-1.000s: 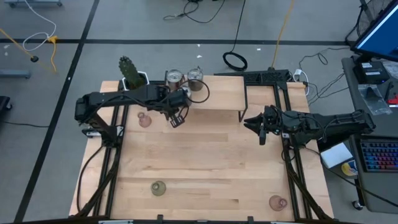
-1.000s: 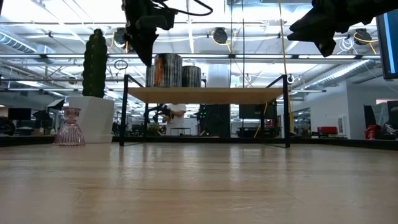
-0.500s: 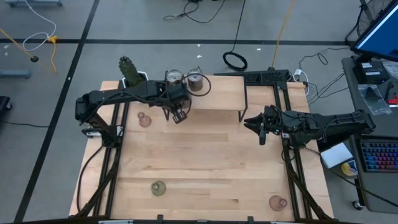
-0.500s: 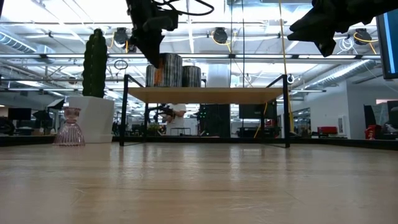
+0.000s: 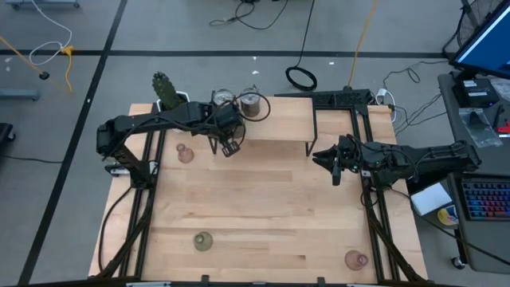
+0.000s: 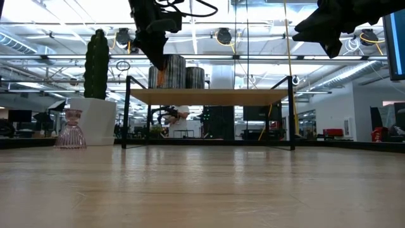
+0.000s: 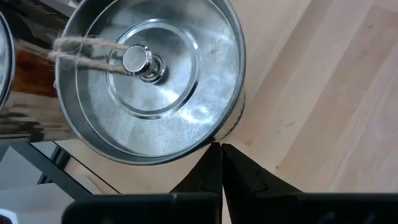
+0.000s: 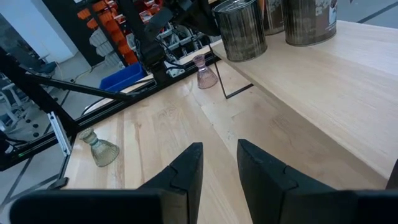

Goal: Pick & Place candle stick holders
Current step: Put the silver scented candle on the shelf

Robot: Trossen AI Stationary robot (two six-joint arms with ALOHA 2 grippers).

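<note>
Three silvery round holders stand on a raised wooden shelf; two show in the high view, and the third is under my left arm. My left gripper is shut, its tips at that holder's near rim, by the shelf's left front. Three small glass holders stand on the table: a pink one at the far left, an olive one and a pink one near the front edge. My right gripper is open and empty above the table's right side. My left gripper points down, its shut fingertips just outside the near rim of the silvery holder, which stands upright on the shelf. I cannot tell whether they touch it.
A green cactus in a white pot stands at the far left corner beside the shelf. The shelf rests on thin black legs with open space beneath. Bare wood lies in the table's middle.
My left gripper has gone a little toward the table's far edge and right, closer to the silvery holders on the shelf.
</note>
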